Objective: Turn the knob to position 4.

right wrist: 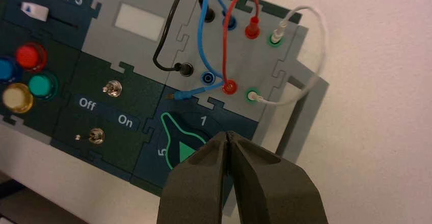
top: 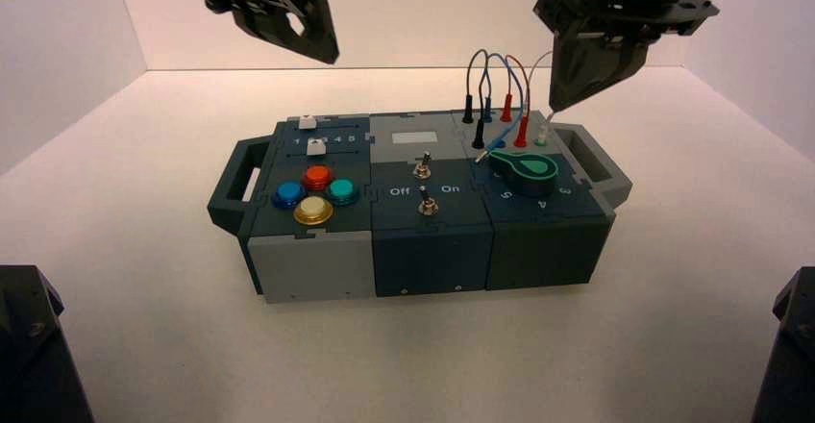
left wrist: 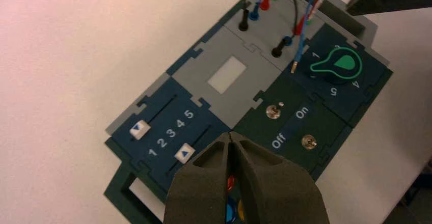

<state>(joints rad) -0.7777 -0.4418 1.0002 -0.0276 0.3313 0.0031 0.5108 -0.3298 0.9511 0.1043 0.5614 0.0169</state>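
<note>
- On the white table (top: 144, 279): box (top: 317, 269), dark teal and grey, a carrying handle at each end.
- Right section of box: knob (top: 525, 170), dark-green dial with lighter green teardrop pointer; nothing touches it. Pointer's narrow end lies toward the wire sockets and the toggle switches.
- Around the knob: arc of white numerals; position 4 (top: 543, 205) sits on the near edge of the dial, between 5 and 3.
- Behind the knob: grey socket panel with black, red and white wires (top: 495, 87) looped between sockets, and a blue wire with one end unplugged.
- Middle section: two metal toggle switches (top: 422, 166) either side of "Off" and "On" lettering; a pale rectangular window behind them.
- Left section: red, blue, green and yellow push buttons (top: 315, 193); behind them two white sliders (left wrist: 139, 129) flanking a straight row 1–5.
- Right gripper (top: 577, 91): raised above the socket panel, just behind the knob, apart from it; fingers pressed together, holding nothing.
- Left gripper (top: 303, 34): raised above the left rear of the box; fingers together at the tips, holding nothing.
</note>
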